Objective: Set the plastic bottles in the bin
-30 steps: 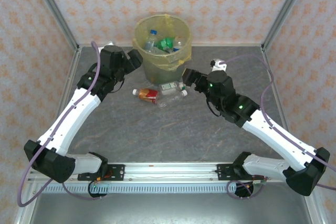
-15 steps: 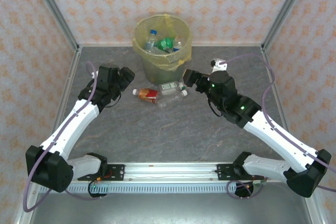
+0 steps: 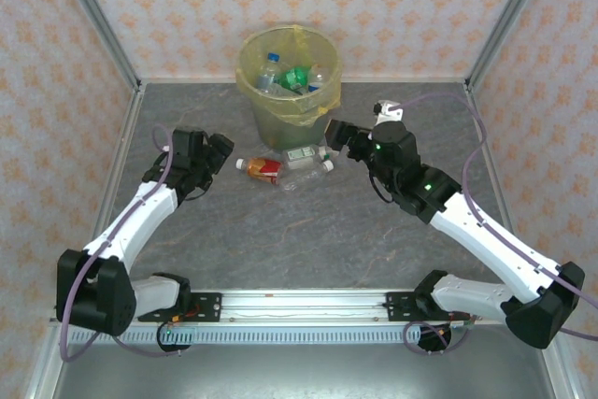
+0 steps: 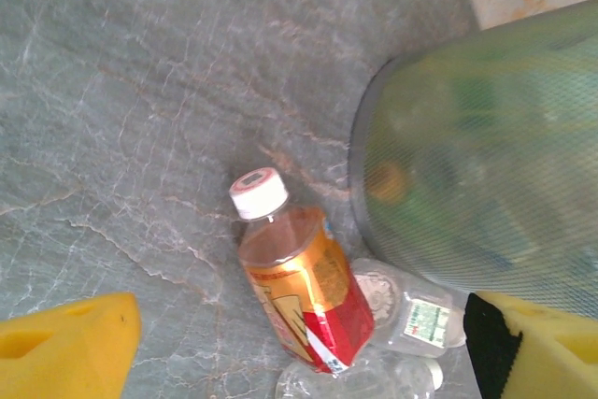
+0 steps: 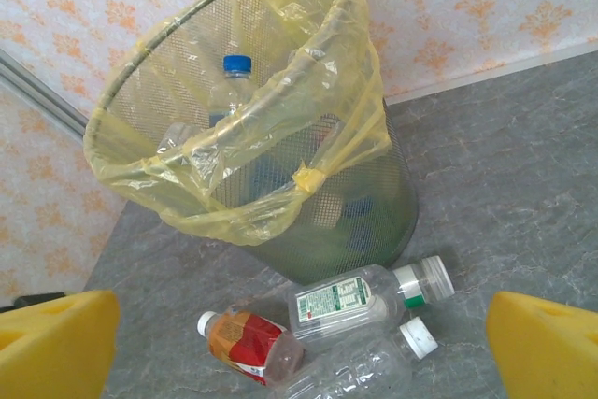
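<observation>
Three plastic bottles lie together on the table just in front of the bin (image 3: pixel 319 55). One has a red-orange label (image 3: pixel 263 168) (image 4: pixel 304 296) (image 5: pixel 245 345). A clear one carries a white-green label (image 3: pixel 306 153) (image 4: pixel 420 320) (image 5: pixel 360 296), and the third is plain clear (image 3: pixel 310 173) (image 5: pixel 360 366). Several more bottles (image 3: pixel 297 76) sit inside the yellow-lined bin (image 5: pixel 280 217). My left gripper (image 3: pixel 217 151) (image 4: pixel 304 343) is open, left of the red-orange bottle and pointing at it, not touching. My right gripper (image 3: pixel 334 133) (image 5: pixel 301 352) hangs open, right of the pile.
The mesh bin wall (image 4: pixel 486 175) stands close behind the pile. Patterned walls and metal posts (image 3: pixel 98 30) close in the table on the far side and both flanks. Bare grey tabletop (image 3: pixel 299 231) stretches between the pile and the arm bases.
My left gripper has dropped from beside the bin down and leftward, level with the red-orange bottle, its jaws slightly narrower. The right gripper has barely shifted. The bottles lie as before.
</observation>
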